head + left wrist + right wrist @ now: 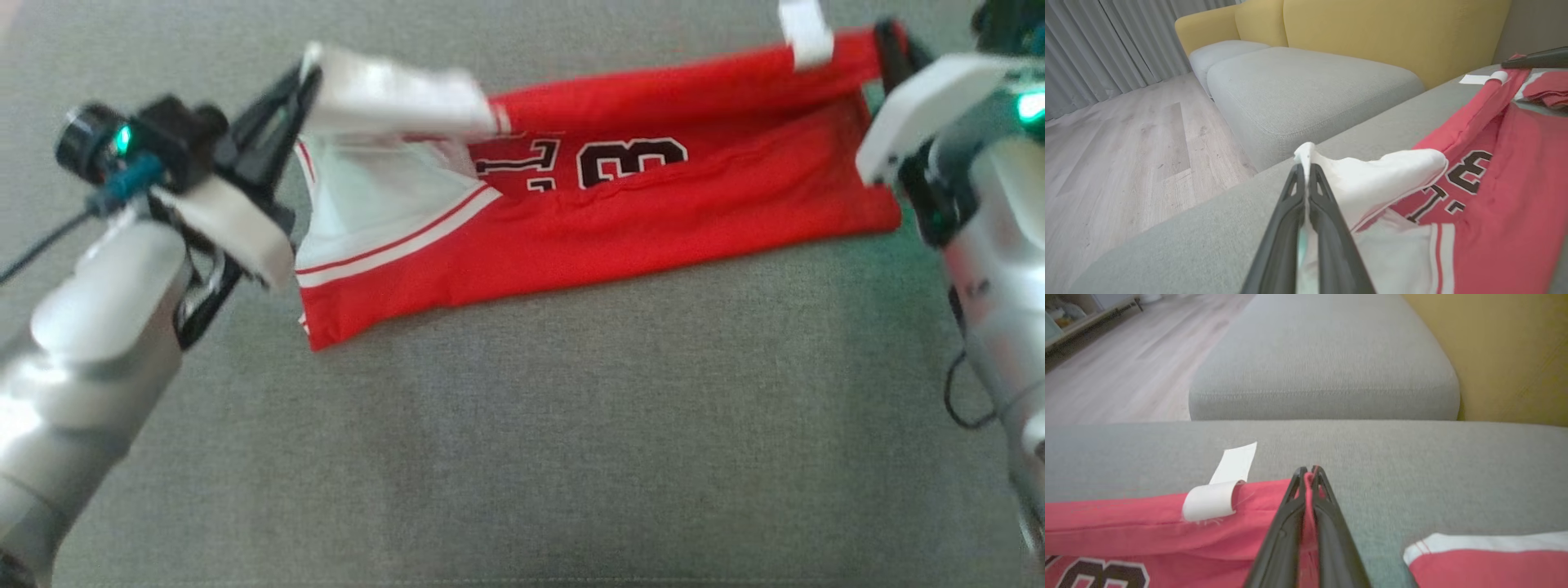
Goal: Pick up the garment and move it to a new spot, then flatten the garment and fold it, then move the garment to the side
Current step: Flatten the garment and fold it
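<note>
item: red jersey garment [653, 229], spread across the grey cushion [571, 441], its far edge lifted off the fabric.
left gripper [1305, 168]: clenched on the white sleeve end [1372, 175], cloth pinched between its fingers.
right gripper [1310, 471]: clenched on the red hem, just beside the white tag [1212, 500].
note for you: both ends are likely held taut so the raised edge folds over evenly toward the near side.

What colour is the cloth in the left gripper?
White, on the red garment; best in left wrist view.
</note>
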